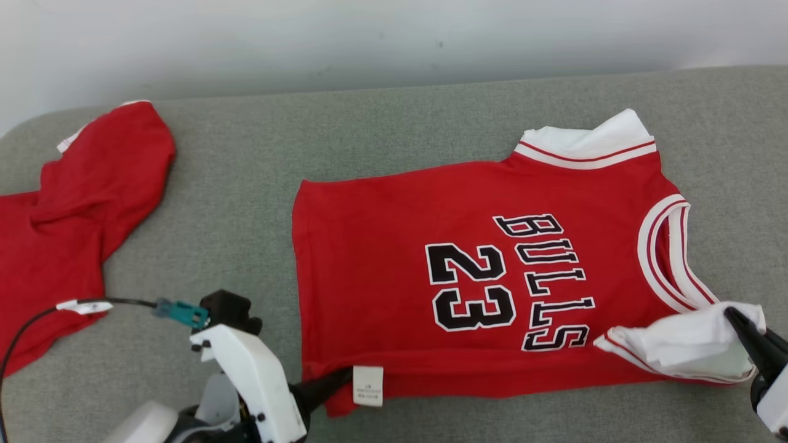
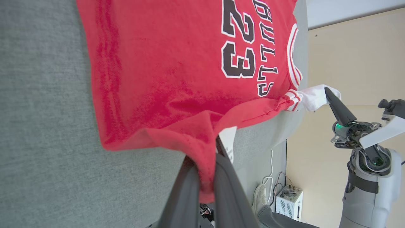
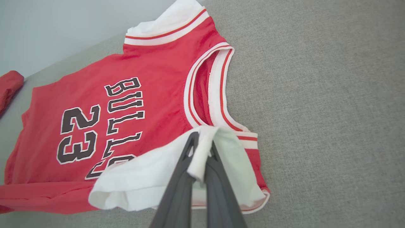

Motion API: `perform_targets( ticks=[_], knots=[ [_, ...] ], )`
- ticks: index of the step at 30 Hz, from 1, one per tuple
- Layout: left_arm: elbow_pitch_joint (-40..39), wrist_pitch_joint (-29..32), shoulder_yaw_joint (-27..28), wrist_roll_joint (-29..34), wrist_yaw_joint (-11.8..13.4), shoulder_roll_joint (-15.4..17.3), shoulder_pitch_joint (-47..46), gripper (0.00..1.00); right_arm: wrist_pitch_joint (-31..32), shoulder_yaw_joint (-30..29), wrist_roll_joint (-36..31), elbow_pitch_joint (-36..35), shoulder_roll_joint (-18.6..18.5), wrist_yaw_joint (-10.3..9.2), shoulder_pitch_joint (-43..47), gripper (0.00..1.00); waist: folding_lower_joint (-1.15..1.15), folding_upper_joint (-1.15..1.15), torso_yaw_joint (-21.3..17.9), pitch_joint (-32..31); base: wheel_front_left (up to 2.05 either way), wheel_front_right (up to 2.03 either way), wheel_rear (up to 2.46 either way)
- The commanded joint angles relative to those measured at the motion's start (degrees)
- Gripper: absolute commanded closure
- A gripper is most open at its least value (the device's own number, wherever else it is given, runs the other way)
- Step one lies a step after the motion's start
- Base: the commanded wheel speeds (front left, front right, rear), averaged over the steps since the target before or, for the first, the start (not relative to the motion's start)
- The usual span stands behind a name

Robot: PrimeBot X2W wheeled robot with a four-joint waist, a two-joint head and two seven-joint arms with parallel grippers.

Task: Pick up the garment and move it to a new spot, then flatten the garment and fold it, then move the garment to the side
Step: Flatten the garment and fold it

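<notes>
Hem grip: the left gripper [image 1: 337, 376] [image 2: 205, 155] is clenched on the near bottom corner of the red jersey [image 1: 480, 271] [image 2: 158, 63] [image 3: 142, 72]. Red cloth is bunched between its two dark fingers.
Care label: a white care label [image 1: 368, 386] [image 2: 228, 139] hangs from the hem just beside the left gripper's tips, on the side toward the other gripper.
Shoulder grip: the right gripper [image 1: 735, 317] [image 3: 202, 141] [image 2: 329, 93] is clamped on the white shoulder cloth [image 1: 683, 344] [image 3: 142, 180] at the jersey's near armhole. A fold of it is pinched between the fingers and turned up over the red.
Jersey: it lies spread between the two grippers, its near edge running from one grip to the other with a folded band along it. Beyond the tips the body lies flat, "BULLS 23" face up and reading sideways. The white-trimmed neck opening sits just beyond the right gripper, and the far armhole's white trim lies farther out.
Cable: a black cable [image 1: 123, 302] with a teal plug runs to the left arm behind its fingers.
Cushion: a grey fabric cushion [image 1: 394, 123] [image 3: 316, 79] lies under everything.
Second garment: a crumpled second red garment [image 1: 80, 203] [image 3: 9, 85] lies well apart from the left gripper on its outer side, clear of the jersey.
Wall: a pale wall [image 1: 308, 37] stands past the cushion's far edge.
</notes>
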Motion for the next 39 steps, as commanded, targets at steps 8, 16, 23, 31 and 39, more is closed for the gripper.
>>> perform_targets(
  ticks=[8,16,23,31,39],
  knots=[
    [3.13,2.03,-0.18,0.04,1.66,-0.96,-4.73,0.97,-0.93,2.54,-4.26,5.32,-1.31,0.01,-8.38,0.83,-0.01,0.0,-0.18,2.04,0.0,0.0,0.0],
    [4.82,-1.41,0.37,2.36,1.55,-1.35,-3.91,0.0,-5.39,3.42,-3.85,6.6,-1.69,0.02,-10.1,0.0,-0.01,0.0,-0.05,2.21,0.0,0.0,0.0],
    [0.16,-9.65,1.1,8.05,0.09,0.89,0.22,0.0,-11.15,2.84,-4.57,2.82,-5.12,0.02,-4.48,0.0,-0.01,0.0,-0.24,1.09,0.0,0.0,0.0],
    [-0.31,-16.31,-7.15,23.01,1.05,3.35,3.36,0.0,-16.76,6.42,-11.79,2.47,-10.43,0.0,2.97,0.0,-0.01,0.0,-0.67,1.23,0.0,0.0,0.0],
    [7.43,-19.29,-11.49,31.61,2.61,1.29,0.68,0.0,-20.94,10.78,-15.76,8.55,-12.33,0.0,2.73,0.0,-0.01,0.0,-0.49,1.97,0.0,0.0,0.0]
  ],
)
